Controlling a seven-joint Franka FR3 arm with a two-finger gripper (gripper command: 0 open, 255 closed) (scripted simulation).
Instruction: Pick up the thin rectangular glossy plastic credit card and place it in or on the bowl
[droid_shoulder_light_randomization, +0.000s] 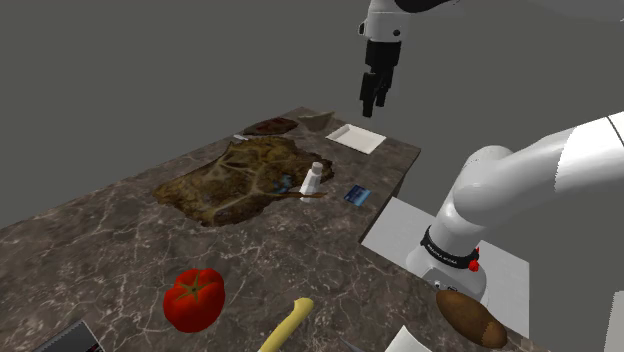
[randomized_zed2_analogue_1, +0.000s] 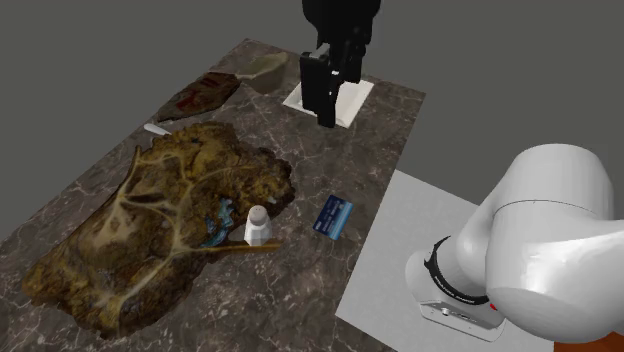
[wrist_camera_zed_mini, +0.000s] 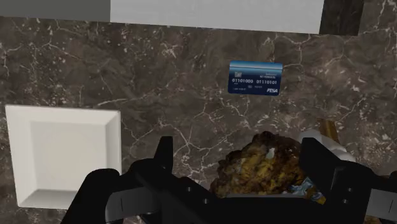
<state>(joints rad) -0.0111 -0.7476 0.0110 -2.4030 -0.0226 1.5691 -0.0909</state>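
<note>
The credit card (droid_shoulder_light_randomization: 358, 195) (randomized_zed2_analogue_1: 333, 216) (wrist_camera_zed_mini: 256, 77) is a thin blue rectangle with white digits, lying flat on the dark marble table near the edge that faces the robot's stand. A shallow white square dish (droid_shoulder_light_randomization: 357, 138) (randomized_zed2_analogue_1: 352, 99) (wrist_camera_zed_mini: 60, 156) rests farther along the same edge. A grey-green bowl (droid_shoulder_light_randomization: 320, 120) (randomized_zed2_analogue_1: 262, 68) sits at the far corner. My black gripper (droid_shoulder_light_randomization: 373, 100) (randomized_zed2_analogue_1: 326, 108) (wrist_camera_zed_mini: 238, 159) hangs open and empty well above the table, over the stretch between the dish and the card.
A large brown leaf-like mat (droid_shoulder_light_randomization: 240, 175) (randomized_zed2_analogue_1: 160, 220) covers the table's middle, with a small white bottle (droid_shoulder_light_randomization: 312, 180) (randomized_zed2_analogue_1: 257, 224) at its edge near the card. A tomato (droid_shoulder_light_randomization: 194, 298), a yellow banana (droid_shoulder_light_randomization: 288, 325) and a brown loaf (droid_shoulder_light_randomization: 470, 318) lie in the shoulder view's foreground.
</note>
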